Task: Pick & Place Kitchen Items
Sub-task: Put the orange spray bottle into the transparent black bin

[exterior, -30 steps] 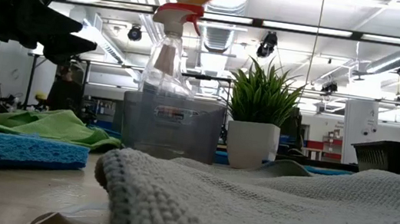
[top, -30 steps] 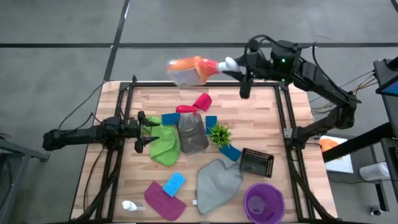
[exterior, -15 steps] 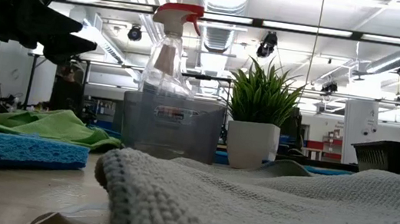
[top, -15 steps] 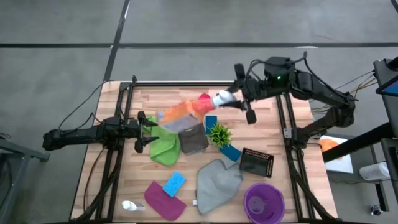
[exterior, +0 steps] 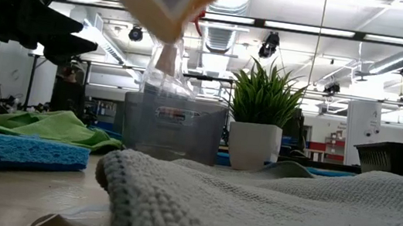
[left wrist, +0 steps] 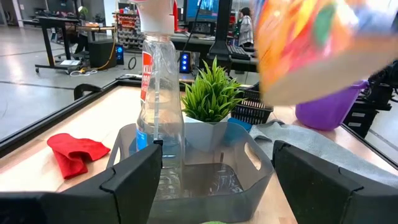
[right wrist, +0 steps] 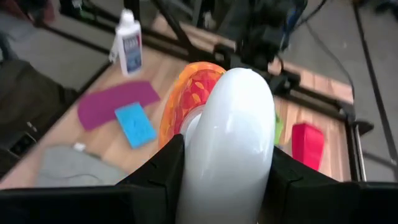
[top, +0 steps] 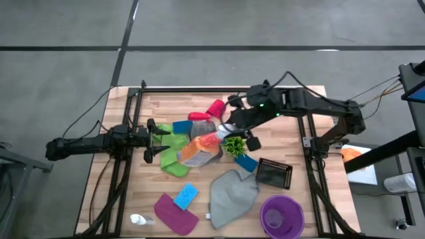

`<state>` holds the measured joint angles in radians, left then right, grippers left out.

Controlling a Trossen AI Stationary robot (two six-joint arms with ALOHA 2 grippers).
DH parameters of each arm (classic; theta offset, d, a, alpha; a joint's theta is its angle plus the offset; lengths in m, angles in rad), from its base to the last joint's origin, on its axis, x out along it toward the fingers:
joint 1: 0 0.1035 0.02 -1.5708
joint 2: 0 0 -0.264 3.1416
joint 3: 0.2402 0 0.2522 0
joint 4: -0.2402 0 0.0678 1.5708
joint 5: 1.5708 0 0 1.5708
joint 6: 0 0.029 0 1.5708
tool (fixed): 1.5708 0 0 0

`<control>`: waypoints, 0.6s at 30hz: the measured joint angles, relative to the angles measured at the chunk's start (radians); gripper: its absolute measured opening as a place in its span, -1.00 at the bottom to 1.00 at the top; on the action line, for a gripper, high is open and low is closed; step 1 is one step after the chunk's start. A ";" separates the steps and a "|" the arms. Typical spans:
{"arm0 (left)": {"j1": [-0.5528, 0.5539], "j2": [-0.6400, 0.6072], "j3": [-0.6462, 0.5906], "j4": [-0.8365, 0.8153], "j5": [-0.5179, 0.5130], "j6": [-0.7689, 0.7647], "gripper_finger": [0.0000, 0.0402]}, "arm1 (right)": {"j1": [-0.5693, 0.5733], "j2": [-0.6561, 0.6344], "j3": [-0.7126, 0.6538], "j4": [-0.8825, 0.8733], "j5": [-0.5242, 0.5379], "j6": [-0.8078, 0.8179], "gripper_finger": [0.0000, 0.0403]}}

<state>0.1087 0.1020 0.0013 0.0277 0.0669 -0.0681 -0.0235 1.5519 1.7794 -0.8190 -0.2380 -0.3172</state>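
Right end effector (top: pixel 229 129) clamps the orange bottle (top: pixel 199 147) by its white head, above the grey bin (top: pixel 207 151) mid-counter (crowded there), left end effector (top: pixel 150 140) open near the left edge.

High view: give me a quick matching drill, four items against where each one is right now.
Items:
1. orange spray bottle
2. purple bowl
3. small white bottle
4. green cloth

Places:
A. near-left corner of the table
B. near-right corner of the table
C. held by the right hand over the grey bin
D. just in front of the open left hand

Pairs: 1-C, 2-B, 3-A, 4-D
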 joint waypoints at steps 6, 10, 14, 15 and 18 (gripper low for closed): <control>0.000 0.000 0.000 0.000 0.000 0.000 0.53 | 0.001 0.050 0.000 -0.054 0.071 -0.028 -0.37; 0.000 0.000 0.000 0.000 0.000 0.000 0.53 | 0.006 0.081 0.000 -0.076 0.111 -0.047 -0.37; 0.000 0.001 0.000 0.000 0.000 0.000 0.53 | 0.011 0.112 0.000 -0.113 0.177 -0.083 -0.37; 0.000 0.001 0.000 0.000 0.000 0.000 0.53 | 0.011 0.118 0.001 -0.116 0.190 -0.087 -0.37; 0.000 0.001 0.000 0.000 0.000 0.000 0.53 | 0.012 0.134 0.001 -0.128 0.229 -0.106 -0.37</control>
<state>0.1085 0.1028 0.0013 0.0274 0.0669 -0.0681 -0.0110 1.6862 1.7805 -0.9472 -0.0094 -0.4232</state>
